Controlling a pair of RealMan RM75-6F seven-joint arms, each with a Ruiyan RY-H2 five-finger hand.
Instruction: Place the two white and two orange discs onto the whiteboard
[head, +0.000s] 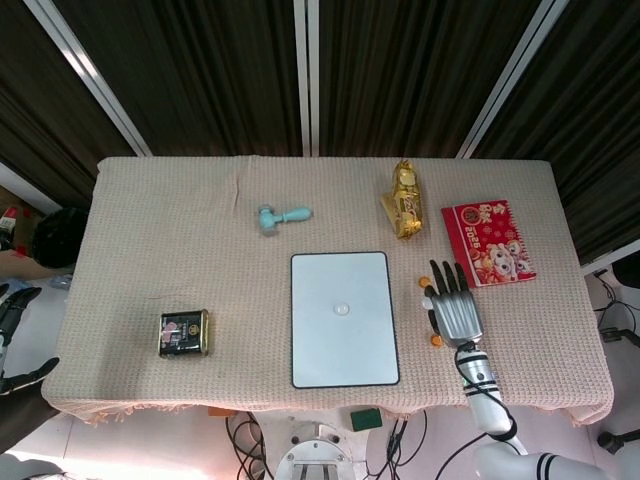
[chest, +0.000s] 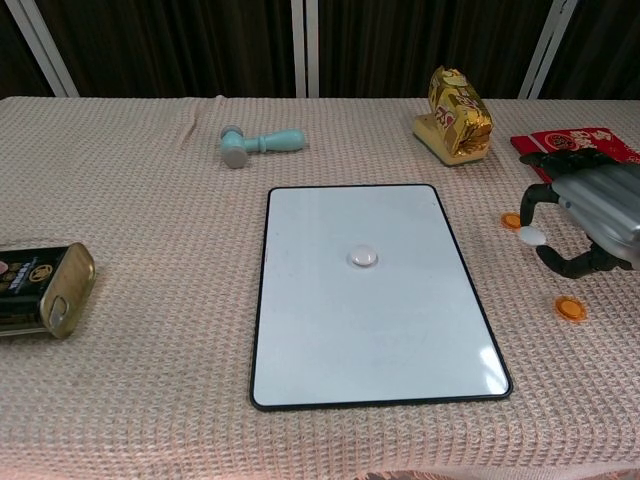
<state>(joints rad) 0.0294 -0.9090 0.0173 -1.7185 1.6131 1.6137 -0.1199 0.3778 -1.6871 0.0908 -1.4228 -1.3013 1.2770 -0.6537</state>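
Fingertips: your right hand pinches a white disc between a dark fingertip above and the thumb below; the remaining fingers are stretched out and fanned apart. The disc appears raised off the cloth, though the chest view does not settle this for certain.

Grip, risk: the hold looks like a thin edge pinch. Judged likely to slip if you swing quickly or loosen the thumb before reaching the board; the disc would drop onto the woven tablecloth and could roll.

Nearby items: far orange disc lies just beside the held disc, partly behind the finger; near orange disc lies on the cloth close to the thumb. Risk: a low carry could nudge either one away.

Destination: whiteboard, to the hand's left, carries the other white disc near its centre. Risk: releasing from height may let the disc bounce or skid over the black rim.

Left hand: visible at the left edge of the head view, off the table.
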